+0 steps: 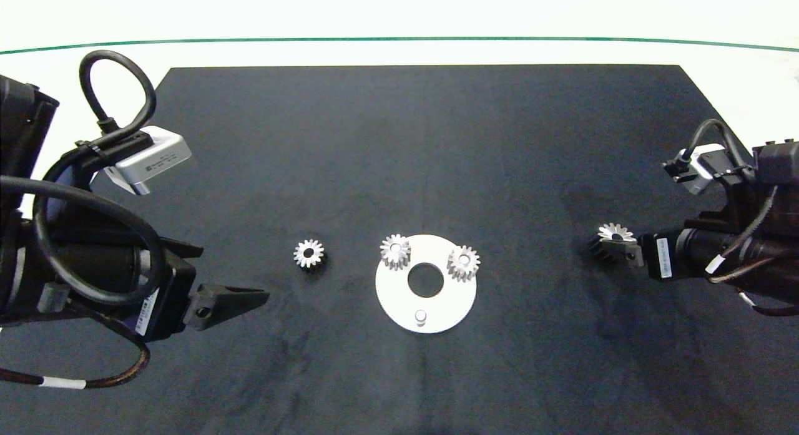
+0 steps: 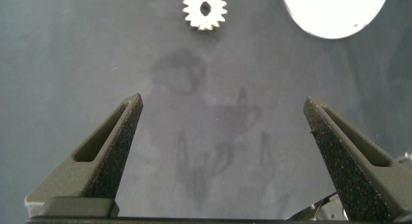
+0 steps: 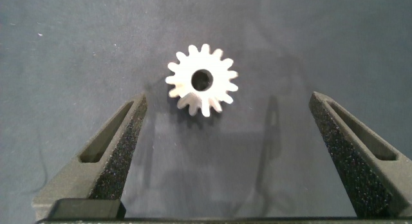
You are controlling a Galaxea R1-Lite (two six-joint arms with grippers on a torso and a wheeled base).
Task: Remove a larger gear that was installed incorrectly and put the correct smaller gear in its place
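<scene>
1. My right claw [image 3: 222, 156] hangs wide open, gripping nothing; the larger gear [image 3: 202, 80] lies on the table [image 1: 530, 141] between and just ahead of its fingers, well apart from the white disc [image 1: 399, 298].
2. My left claw [image 2: 222, 156] is also wide and empty. Its job is the smaller gear [image 1: 309, 253], lying loose beside the disc: centre over it, close on opposite teeth, keep it level.
3. Aim for the bare peg [image 1: 421, 314].
4. In the head view the right fingers probably hide part of the larger gear's rim.
</scene>
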